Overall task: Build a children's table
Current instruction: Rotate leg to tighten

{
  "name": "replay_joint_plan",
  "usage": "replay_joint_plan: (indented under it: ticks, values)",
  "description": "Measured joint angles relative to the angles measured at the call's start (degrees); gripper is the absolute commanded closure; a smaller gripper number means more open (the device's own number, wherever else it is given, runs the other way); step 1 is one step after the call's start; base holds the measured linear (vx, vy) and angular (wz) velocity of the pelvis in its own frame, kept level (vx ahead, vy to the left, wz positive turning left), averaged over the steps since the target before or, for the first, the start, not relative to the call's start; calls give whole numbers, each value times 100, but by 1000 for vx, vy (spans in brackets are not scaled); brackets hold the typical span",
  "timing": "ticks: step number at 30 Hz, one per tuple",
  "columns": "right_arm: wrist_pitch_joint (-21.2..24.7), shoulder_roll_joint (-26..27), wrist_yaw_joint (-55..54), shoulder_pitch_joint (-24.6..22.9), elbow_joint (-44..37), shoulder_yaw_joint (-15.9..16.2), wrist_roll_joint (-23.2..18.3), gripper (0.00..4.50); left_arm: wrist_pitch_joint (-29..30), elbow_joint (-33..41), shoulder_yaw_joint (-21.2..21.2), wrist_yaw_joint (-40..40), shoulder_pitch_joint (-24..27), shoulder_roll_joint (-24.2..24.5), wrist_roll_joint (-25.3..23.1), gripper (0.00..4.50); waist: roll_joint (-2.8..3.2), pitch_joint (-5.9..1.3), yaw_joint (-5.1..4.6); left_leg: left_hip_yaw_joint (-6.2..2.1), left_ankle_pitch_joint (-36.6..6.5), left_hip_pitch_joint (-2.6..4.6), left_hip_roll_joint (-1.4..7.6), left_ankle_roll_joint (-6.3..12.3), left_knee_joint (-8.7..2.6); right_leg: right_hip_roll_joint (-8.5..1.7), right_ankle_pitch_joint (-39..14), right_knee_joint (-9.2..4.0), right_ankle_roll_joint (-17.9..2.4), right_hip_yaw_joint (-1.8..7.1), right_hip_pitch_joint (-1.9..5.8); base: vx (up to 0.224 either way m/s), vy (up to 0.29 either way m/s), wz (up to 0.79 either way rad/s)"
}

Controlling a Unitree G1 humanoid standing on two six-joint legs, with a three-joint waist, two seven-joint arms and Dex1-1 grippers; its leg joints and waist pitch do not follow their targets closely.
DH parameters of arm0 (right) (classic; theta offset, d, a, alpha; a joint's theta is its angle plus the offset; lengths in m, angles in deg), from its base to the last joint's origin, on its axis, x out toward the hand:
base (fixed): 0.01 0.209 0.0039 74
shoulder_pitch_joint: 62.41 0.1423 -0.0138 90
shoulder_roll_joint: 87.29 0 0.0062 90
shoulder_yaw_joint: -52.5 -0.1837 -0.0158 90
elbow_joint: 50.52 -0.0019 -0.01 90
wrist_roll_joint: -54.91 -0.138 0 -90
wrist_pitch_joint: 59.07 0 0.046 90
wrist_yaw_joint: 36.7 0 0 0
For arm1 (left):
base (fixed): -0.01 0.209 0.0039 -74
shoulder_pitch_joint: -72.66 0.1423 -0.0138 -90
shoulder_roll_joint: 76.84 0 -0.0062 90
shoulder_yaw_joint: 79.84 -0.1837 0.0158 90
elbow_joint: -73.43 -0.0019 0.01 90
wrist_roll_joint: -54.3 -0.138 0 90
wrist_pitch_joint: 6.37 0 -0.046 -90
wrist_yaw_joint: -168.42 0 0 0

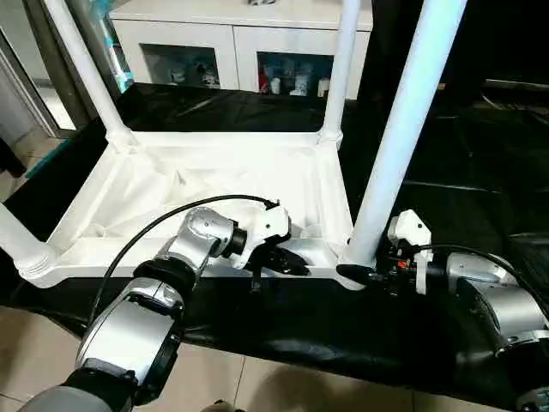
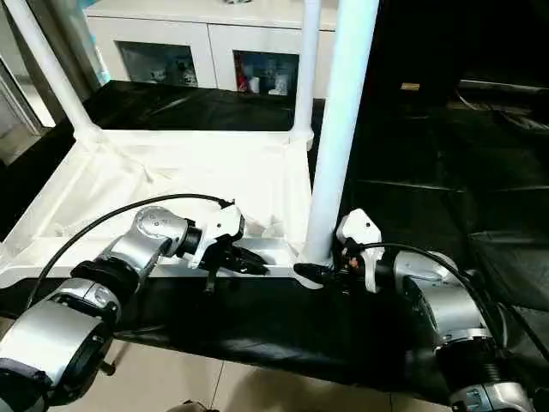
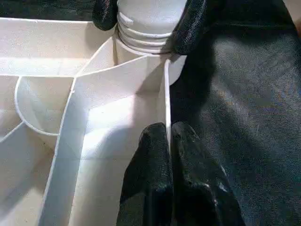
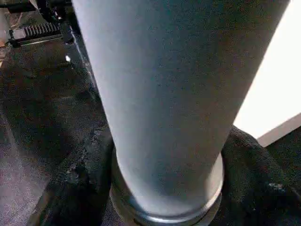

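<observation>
Black sheeting covers the desk (image 1: 463,172) where the children's table (image 1: 197,184) lies upside down, four legs standing in its corner sockets. The left end effector (image 1: 287,262) is pinched shut on the near rim wall. The right end effector (image 1: 364,275) straddles the base of the near right leg (image 1: 403,129), fingers on either side. Apparently only seating this leg and turning the table upright remain.
</observation>
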Motion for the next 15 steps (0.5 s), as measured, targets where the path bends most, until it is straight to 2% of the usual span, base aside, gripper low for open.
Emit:
replay_joint_plan:
  ticks: [3,10,15]
  values:
    - [0,22,-49,-9,7,-13,7,179,-17,-2,-4,96,2,-10,-14,450,0,0,3,0,0,0,0,0,0,0,0,0,0,0,1,0,0,0]
    - [-196,744,-1620,165,607,-428,230,180,-20,-140,6,1577,-66,-283,-235,450,-19,-4,-59,0,-14,25,-1,-29,11,0,-1,-3,10,1,26,0,0,0]
    - [-175,1626,-3533,566,1153,-760,444,180,441,-327,121,2643,-200,-697,-243,450,-15,-6,-242,0,-16,77,-4,-34,8,-1,-1,-8,11,1,70,0,0,0]
